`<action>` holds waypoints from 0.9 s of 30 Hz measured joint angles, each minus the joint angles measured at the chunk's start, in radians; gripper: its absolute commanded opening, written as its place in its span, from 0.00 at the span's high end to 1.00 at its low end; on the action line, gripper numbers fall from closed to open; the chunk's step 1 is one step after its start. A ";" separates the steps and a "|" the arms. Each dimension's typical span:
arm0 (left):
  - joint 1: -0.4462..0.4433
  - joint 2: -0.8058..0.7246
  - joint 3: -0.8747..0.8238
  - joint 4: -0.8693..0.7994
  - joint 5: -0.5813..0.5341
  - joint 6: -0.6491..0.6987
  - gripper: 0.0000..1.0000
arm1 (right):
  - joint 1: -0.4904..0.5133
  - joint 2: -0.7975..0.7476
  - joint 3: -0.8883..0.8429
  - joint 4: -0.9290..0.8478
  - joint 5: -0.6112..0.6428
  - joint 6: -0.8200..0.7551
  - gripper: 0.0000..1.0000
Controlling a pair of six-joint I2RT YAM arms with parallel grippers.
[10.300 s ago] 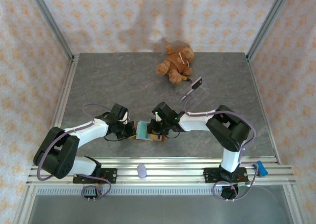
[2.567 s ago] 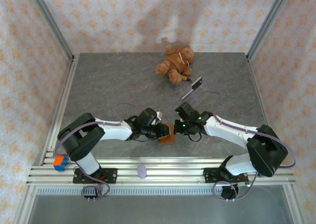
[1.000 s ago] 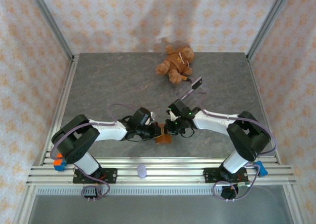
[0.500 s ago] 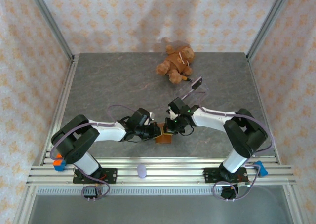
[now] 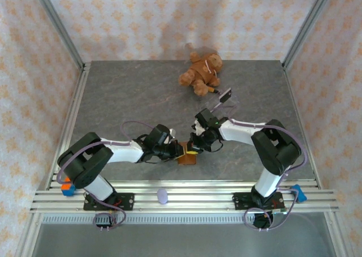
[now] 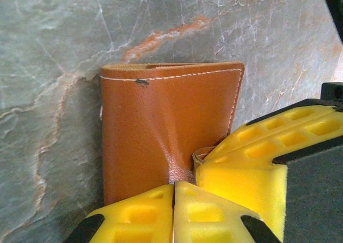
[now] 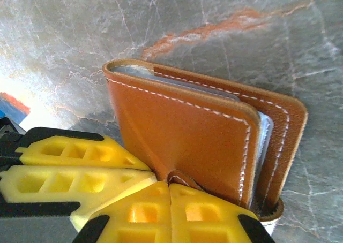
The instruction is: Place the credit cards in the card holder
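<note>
Low in the centre of the top view, the brown leather card holder [image 5: 187, 157] lies on the grey stone-patterned table [image 5: 124, 98]. The left gripper [image 5: 177, 151] is at its left edge and the right gripper [image 5: 195, 146] at its upper right edge. Both sets of jaws are pressed together on the leather. In the left wrist view the yellow fingertips [image 6: 139, 211] meet low in the frame, with a crease of the cover drawn in between them. In the right wrist view the fingertips [image 7: 203, 213] meet on a small tab of the front flap. Pale edges of the credit cards [image 7: 266, 128] show between the leather layers at the right of the right wrist view. The cards therefore appear to be seated, or nearly so; how many there are cannot be told. The step in hand is judged to be settling the loaded holder. To do it well, do not draw the two grips apart: opposed pulls would spread the pocket and could let the cards slide out. Let go with one gripper at a time, slowly, while the other steadies the holder against the table. Lift each gripper straight clear of the leather so that no fingertip drags the flap. Confirm that no card edge stands proud of the stitched rim before leaving the holder.
</note>
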 measured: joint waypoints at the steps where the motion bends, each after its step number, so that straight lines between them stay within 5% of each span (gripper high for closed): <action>1: 0.002 -0.004 -0.002 -0.001 -0.003 0.000 0.88 | 0.000 -0.011 0.001 0.000 0.001 0.000 1.00; 14: 0.020 -0.106 -0.001 -0.104 -0.061 0.030 0.80 | -0.006 -0.005 0.025 -0.041 -0.055 -0.060 1.00; 27: 0.020 -0.058 -0.056 0.019 -0.061 0.011 0.79 | -0.018 -0.001 0.073 -0.142 -0.080 -0.132 1.00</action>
